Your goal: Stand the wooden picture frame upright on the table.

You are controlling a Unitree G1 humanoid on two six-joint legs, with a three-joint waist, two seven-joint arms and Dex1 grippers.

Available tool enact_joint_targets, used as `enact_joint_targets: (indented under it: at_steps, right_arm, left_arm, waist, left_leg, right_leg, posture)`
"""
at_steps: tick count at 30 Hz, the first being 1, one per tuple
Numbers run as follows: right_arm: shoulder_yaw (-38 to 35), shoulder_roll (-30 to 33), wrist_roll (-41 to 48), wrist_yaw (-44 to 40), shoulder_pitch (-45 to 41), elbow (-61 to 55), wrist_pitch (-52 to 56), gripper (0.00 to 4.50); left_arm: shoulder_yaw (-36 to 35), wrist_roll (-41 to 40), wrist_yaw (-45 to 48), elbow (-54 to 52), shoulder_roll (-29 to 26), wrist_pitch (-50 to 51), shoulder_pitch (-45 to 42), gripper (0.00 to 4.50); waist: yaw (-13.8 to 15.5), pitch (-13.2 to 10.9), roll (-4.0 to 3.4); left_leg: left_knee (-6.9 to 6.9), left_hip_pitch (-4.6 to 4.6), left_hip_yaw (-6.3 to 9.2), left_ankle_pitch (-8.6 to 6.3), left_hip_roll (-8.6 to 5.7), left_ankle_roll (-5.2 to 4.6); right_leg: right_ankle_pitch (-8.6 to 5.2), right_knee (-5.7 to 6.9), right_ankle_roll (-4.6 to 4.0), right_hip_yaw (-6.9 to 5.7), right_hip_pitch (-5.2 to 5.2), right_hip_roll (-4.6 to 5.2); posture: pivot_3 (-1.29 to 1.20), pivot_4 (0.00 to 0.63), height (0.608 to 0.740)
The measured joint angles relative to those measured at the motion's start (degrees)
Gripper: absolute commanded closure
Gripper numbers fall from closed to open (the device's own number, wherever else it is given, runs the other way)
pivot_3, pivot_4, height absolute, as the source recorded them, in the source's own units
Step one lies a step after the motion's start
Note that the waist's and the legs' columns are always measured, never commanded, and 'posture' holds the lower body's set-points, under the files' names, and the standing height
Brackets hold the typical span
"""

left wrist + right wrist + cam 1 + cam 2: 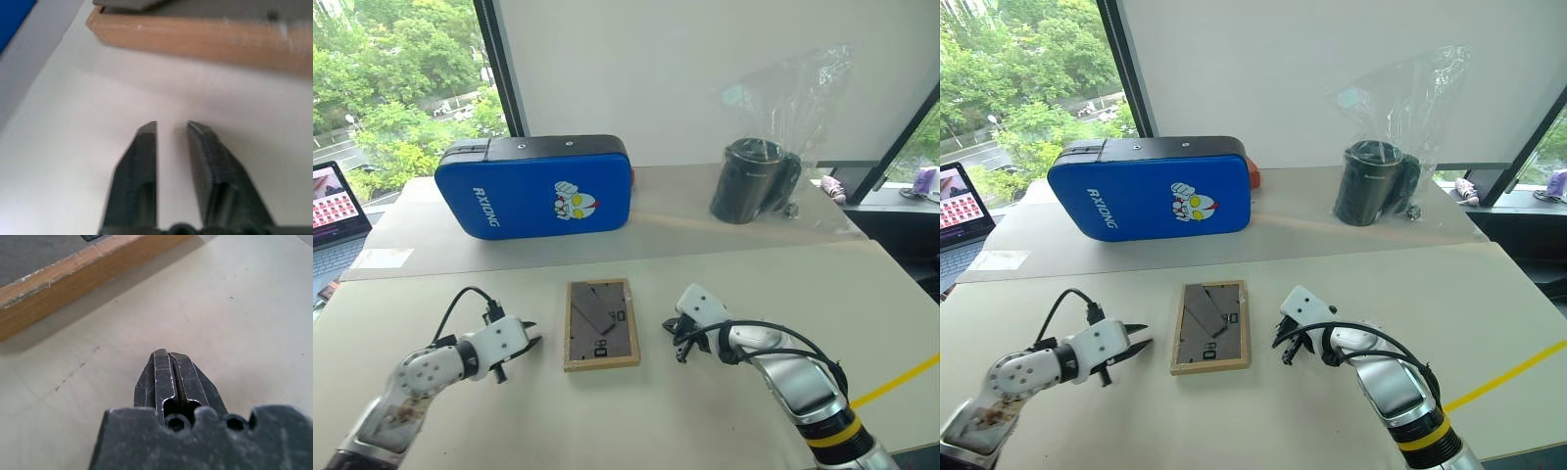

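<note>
The wooden picture frame point(600, 323) lies flat on the beige table point(705, 421) with its dark back board and fold-out stand facing up. My left gripper point(533, 341) hovers just left of the frame, pointing at its left edge, open with a narrow gap and nothing between its fingers point(144, 142). The frame's light-wood edge point(205, 36) lies a short way ahead of them. Just right of the frame, my right gripper point(674, 338) is shut and empty, pointing toward the wood edge point(73, 271) without touching it.
A large blue padded case point(538, 186) stands behind the frame. A black cup in a clear plastic bag point(754, 181) sits at the back right. A laptop point(333, 211) is at the far left, and a yellow line point(901, 377) crosses the table's right edge.
</note>
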State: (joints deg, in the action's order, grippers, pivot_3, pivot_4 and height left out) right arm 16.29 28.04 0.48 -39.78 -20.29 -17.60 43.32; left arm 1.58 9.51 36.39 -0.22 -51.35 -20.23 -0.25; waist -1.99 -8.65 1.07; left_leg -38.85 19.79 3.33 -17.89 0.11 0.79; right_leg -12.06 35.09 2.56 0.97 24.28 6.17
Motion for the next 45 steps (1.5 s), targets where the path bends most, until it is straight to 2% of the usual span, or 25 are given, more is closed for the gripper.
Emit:
enact_joint_targets:
  at_steps: [1, 4, 6, 7, 13, 15, 19, 26, 27, 28, 31, 33, 34, 39, 40, 42, 45]
  right_arm:
    - [-0.1, -0.09, 0.25, -0.06, 0.0, 0.02, 0.09, 4.5]
    - [-0.32, -1.61, 2.52, -0.62, -0.25, -0.22, 1.49, 4.5]
    - [0.33, -2.08, 3.3, -0.93, -0.52, -0.42, 2.56, 4.5]
    - [0.9, -1.99, 3.52, -1.05, -0.98, -0.54, 3.28, 4.5]
    - [2.18, -2.16, 4.15, -0.71, -1.64, -1.35, 5.48, 4.5]
    - [2.99, -2.96, 4.23, -0.13, -1.77, -1.42, 5.88, 4.5]
    - [4.0, -4.5, 4.14, 1.32, -2.1, -1.41, 6.87, 4.5]
    - [4.39, -4.83, 4.24, 2.54, -2.88, -1.19, 7.48, 4.5]
    - [4.35, -4.76, 4.27, 2.63, -2.94, -1.14, 7.49, 4.5]
    - [4.32, -4.76, 4.31, 2.7, -3.02, -1.1, 7.49, 4.5]
    - [3.87, -4.56, 4.74, 2.86, -3.23, -0.92, 7.7, 4.5]
    - [3.37, -4.34, 4.96, 2.86, -3.53, -0.92, 8.0, 4.5]
    - [3.05, -4.03, 5.17, 2.88, -3.56, -0.92, 8.17, 4.5]
    - [1.7, -3.15, 6.06, 2.82, -4.6, -0.64, 8.56, 4.5]
    - [0.05, -3.08, 6.68, 2.91, -5.71, 0.26, 8.57, 4.04]
    - [-4.12, -3.15, 7.83, 3.44, -8.8, 2.76, 8.61, 3.7]
    - [-10.96, -4.19, 11.66, 2.93, -16.36, 6.78, 9.55, 2.74]
  left_arm:
    - [0.32, 2.04, -1.5, 1.42, -0.6, -3.81, -0.46, 1.88]
    - [3.16, 19.19, -16.36, 12.63, -2.53, -29.3, -7.17, 0.77]
    - [4.99, 26.91, -24.3, 17.79, -2.42, -36.92, -10.85, 0.77]
    - [6.62, 33.29, -30.92, 21.79, -2.45, -41.34, -14.2, 0.77]
    - [13.04, 48.36, -48.29, 29.83, -1.35, -46.14, -22.76, 0.77]
    - [15.47, 51.07, -51.75, 31.8, 0.02, -46.19, -25.3, 0.77]
    - [19.04, 53.43, -56.04, 34.61, 2.13, -46.11, -28.66, 0.77]
    - [21.41, 51.67, -57.45, 35.01, 3.43, -47.36, -29.17, 0.77]
    - [21.8, 51.2, -57.31, 35.0, 3.42, -47.65, -29.13, 1.32]
    - [22.23, 51.15, -57.04, 35.01, 3.38, -47.85, -28.98, 1.57]
    - [22.86, 50.52, -56.66, 34.68, 2.83, -48.65, -28.28, 2.79]
    - [22.82, 49.9, -56.71, 34.37, 2.15, -48.85, -28.24, 3.28]
    - [22.83, 49.44, -56.7, 34.33, 2.14, -48.76, -28.08, 3.39]
    - [22.91, 48.86, -56.49, 33.81, 2.15, -48.18, -27.76, 3.39]
    - [22.9, 48.76, -56.45, 33.69, 2.14, -48.15, -27.7, 3.39]
    - [22.88, 48.59, -56.23, 33.67, 2.18, -47.96, -27.62, 3.39]
    - [22.87, 47.76, -55.76, 33.6, 2.24, -47.58, -27.18, 3.39]
  waist:
    - [0.18, 0.0, 0.01]
    - [1.12, -0.01, 0.01]
    - [1.35, -0.01, 0.0]
    - [1.56, -0.01, 0.0]
    - [1.85, 0.04, -0.07]
    - [1.99, 0.1, -0.16]
    - [2.08, 0.26, -0.36]
    - [1.97, 0.31, -0.41]
    - [1.9, 0.31, -0.41]
    - [1.78, 0.31, -0.41]
    - [1.29, 0.31, -0.42]
    - [1.14, 0.34, -0.46]
    - [1.12, 0.34, -0.47]
    - [1.06, 0.34, -0.47]
    - [1.06, 0.34, -0.47]
    - [1.06, 0.34, -0.47]
    - [1.02, 0.36, -0.51]
  left_leg:
    - [0.0, 0.01, 0.0, 0.0, 0.0, 0.0]
    - [0.01, 0.05, -0.03, 0.0, -0.02, 0.01]
    - [0.01, 0.11, -0.03, 0.0, -0.04, 0.01]
    - [-0.01, 0.11, -0.03, 0.0, -0.07, 0.01]
    - [-0.05, 0.07, -0.04, 0.01, -0.11, 0.02]
    - [-0.06, 0.05, -0.04, 0.02, -0.12, 0.02]
    - [-0.08, -0.02, -0.05, 0.03, -0.15, 0.03]
    - [-0.08, 0.01, -0.04, 0.02, -0.16, 0.03]
    - [-0.08, 0.01, -0.03, 0.02, -0.16, 0.03]
    - [-0.07, 0.01, -0.04, 0.02, -0.16, 0.03]
    - [-0.05, 0.03, -0.03, 0.02, -0.16, 0.03]
    - [-0.05, 0.02, -0.04, 0.02, -0.16, 0.02]
    - [-0.05, 0.0, -0.03, 0.01, -0.15, 0.02]
    - [-0.06, 0.0, -0.04, 0.02, -0.16, 0.02]
    - [-0.07, 0.0, -0.05, 0.02, -0.16, 0.02]
    - [-0.07, 0.0, -0.06, 0.02, -0.16, 0.02]
    - [-0.03, -0.06, -0.06, 0.02, -0.16, 0.02]
  right_leg:
    - [0.0, -0.03, 0.0, 0.0, 0.0, 0.0]
    - [0.02, -0.06, 0.02, -0.01, 0.02, 0.02]
    - [0.04, -0.02, 0.06, -0.02, 0.03, 0.03]
    - [0.07, 0.01, 0.11, -0.06, 0.0, 0.04]
    - [0.1, 0.11, 0.16, -0.07, -0.08, 0.07]
    - [0.09, 0.11, 0.17, -0.07, -0.12, 0.09]
    - [0.08, 0.13, 0.19, -0.06, -0.16, 0.13]
    - [0.07, 0.3, 0.21, -0.06, -0.11, 0.14]
    - [0.07, 0.3, 0.21, -0.06, -0.11, 0.14]
    - [0.07, 0.29, 0.21, -0.06, -0.1, 0.13]
    - [0.06, 0.28, 0.22, -0.06, -0.08, 0.14]
    - [0.06, 0.27, 0.23, -0.06, -0.09, 0.14]
    - [0.06, 0.29, 0.23, -0.06, -0.1, 0.13]
    - [0.06, 0.29, 0.23, -0.05, -0.1, 0.13]
    - [0.06, 0.29, 0.23, -0.05, -0.1, 0.14]
    - [0.06, 0.29, 0.23, -0.04, -0.09, 0.14]
    - [0.06, 0.35, 0.22, -0.04, -0.1, 0.14]
  posture:
    - [0.0, 0.15, 0.74]
    - [0.0, 0.15, 0.74]
    - [0.0, 0.15, 0.74]
    - [0.0, 0.15, 0.74]
    - [0.0, 0.15, 0.74]
    - [0.0, 0.15, 0.74]
    - [0.0, 0.15, 0.74]
    - [0.0, 0.15, 0.74]
    - [0.0, 0.15, 0.74]
    - [0.0, 0.15, 0.74]
    - [0.0, 0.15, 0.74]
    - [0.0, 0.15, 0.74]
    - [0.0, 0.15, 0.74]
    - [0.0, 0.15, 0.74]
    - [0.0, 0.15, 0.74]
    - [0.0, 0.15, 0.74]
    - [0.0, 0.15, 0.74]
